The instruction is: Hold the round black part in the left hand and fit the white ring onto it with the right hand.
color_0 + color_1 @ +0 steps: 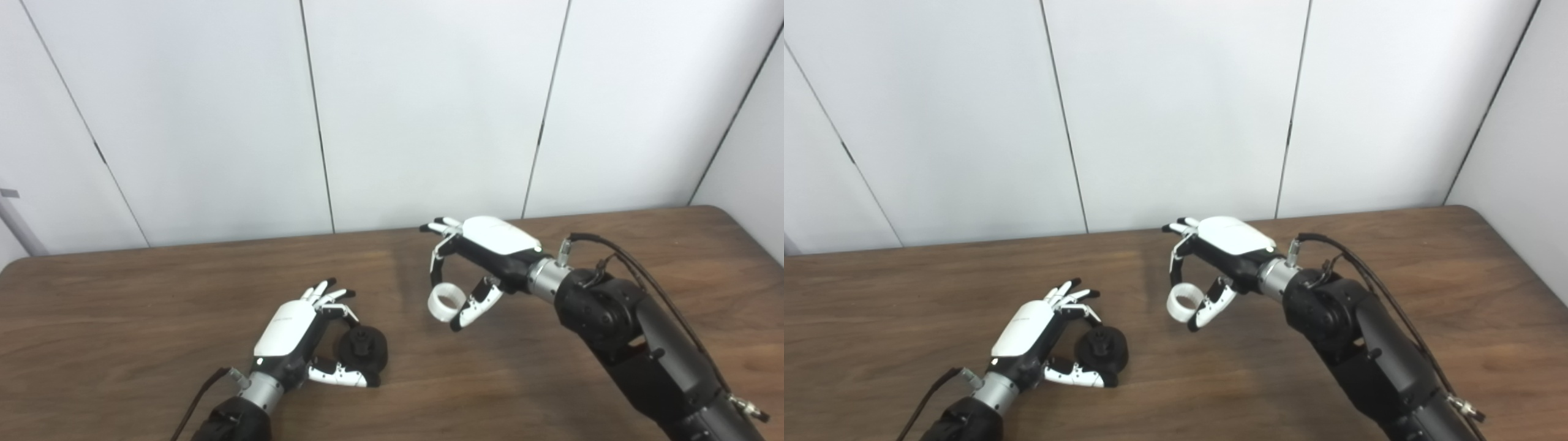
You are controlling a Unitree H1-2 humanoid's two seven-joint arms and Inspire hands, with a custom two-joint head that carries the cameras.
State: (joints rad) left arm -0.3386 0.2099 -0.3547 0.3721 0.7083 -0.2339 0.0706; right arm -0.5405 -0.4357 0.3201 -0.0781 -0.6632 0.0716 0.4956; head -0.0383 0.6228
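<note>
Left robot hand (294, 334) cupping black part (362, 349) (on table), right robot hand (484, 257) pinching white ring (445, 302)

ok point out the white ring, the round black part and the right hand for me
white ring (445, 301), left eye view, on its near outer wall.
round black part (364, 348), left eye view, on its raised middle.
right hand (1230, 242), right eye view, on its white back.

Brown wooden table (153, 294); round black part (363, 349) resting on it.
</note>
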